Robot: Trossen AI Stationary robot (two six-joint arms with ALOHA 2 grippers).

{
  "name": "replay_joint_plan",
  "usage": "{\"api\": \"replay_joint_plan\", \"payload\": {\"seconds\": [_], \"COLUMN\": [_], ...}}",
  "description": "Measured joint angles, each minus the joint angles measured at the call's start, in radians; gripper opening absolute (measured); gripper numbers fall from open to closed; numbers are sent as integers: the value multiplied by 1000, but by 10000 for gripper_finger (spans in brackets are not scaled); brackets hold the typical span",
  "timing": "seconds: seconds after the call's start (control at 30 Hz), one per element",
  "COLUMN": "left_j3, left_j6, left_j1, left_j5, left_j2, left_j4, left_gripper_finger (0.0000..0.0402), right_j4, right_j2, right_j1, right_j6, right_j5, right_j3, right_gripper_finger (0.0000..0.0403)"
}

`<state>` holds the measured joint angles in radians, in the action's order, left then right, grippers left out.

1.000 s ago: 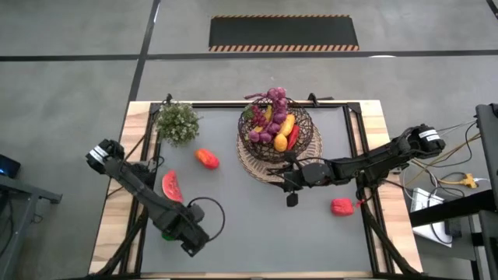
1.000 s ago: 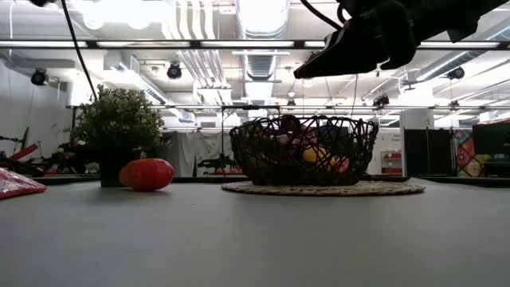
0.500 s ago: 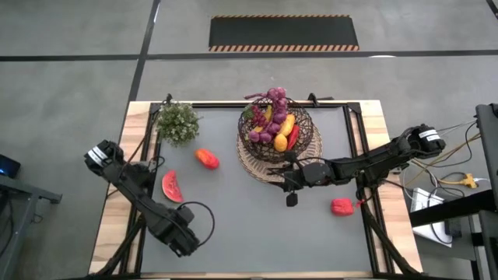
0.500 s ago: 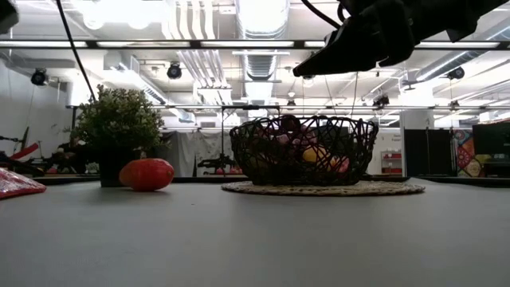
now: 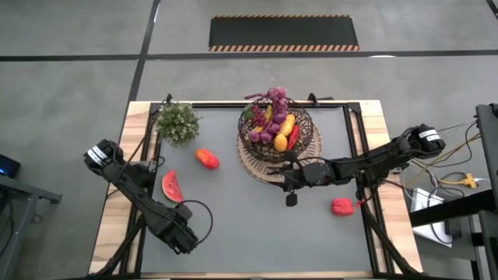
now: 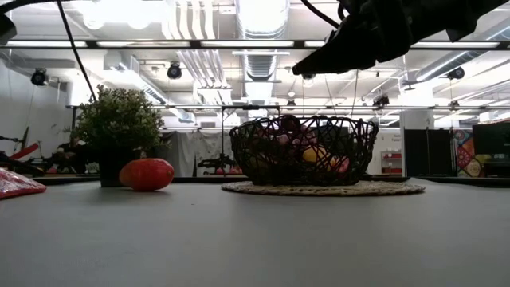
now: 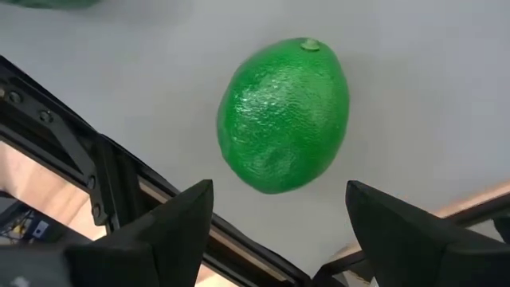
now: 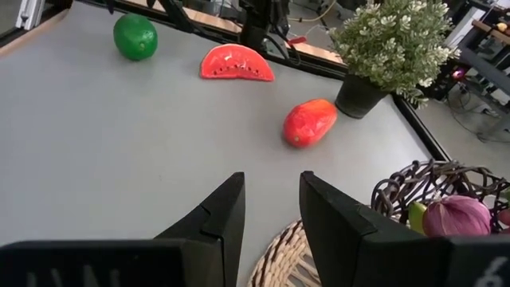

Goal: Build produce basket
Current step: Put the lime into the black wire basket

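A green lime [image 7: 283, 115] lies on the grey table near its front left. My left gripper [image 7: 279, 199] hangs over it, pointing steeply down and open, one finger on each side and clear of the lime. In the high view this gripper [image 5: 178, 238] hides the lime. The dark wire basket [image 5: 278, 128] holds grapes, a banana and other produce and stands on a woven mat [image 5: 261, 169]. My right gripper [image 8: 271, 209] hovers by the mat's near edge, its fingers a little apart with nothing between them.
A watermelon slice [image 5: 171, 187] and a red-orange mango [image 5: 206, 159] lie on the left half. A red pepper [image 5: 341, 206] lies near the right edge. A potted green plant [image 5: 177, 122] stands at the far left. Bare grey table spreads across the near middle.
My left gripper has come down and shifted toward the table's left edge until it stands over the lime, which now is covered in the high view. The lime has not moved.
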<state>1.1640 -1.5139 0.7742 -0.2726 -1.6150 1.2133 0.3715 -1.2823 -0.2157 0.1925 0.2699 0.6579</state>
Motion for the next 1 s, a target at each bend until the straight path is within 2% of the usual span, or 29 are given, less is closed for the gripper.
{"api": "replay_joint_plan", "payload": {"seconds": [0.47, 0.8, 1.0], "left_j3": [-11, -35, -97], "left_j6": [-1, 1, 2], "left_j1": [0, 0, 1], "left_j5": [-1, 87, 87], "left_j2": [0, 0, 1], "left_j4": [-7, -44, -121], "left_gripper_finger": [268, 268, 268], "right_j4": [1, 1, 1], "right_j2": [0, 0, 0], "right_j1": [0, 0, 0], "right_j6": [-18, -18, -18], "right_j5": [-11, -16, -16], "right_j3": [0, 0, 0], "right_gripper_finger": [109, 109, 109]}}
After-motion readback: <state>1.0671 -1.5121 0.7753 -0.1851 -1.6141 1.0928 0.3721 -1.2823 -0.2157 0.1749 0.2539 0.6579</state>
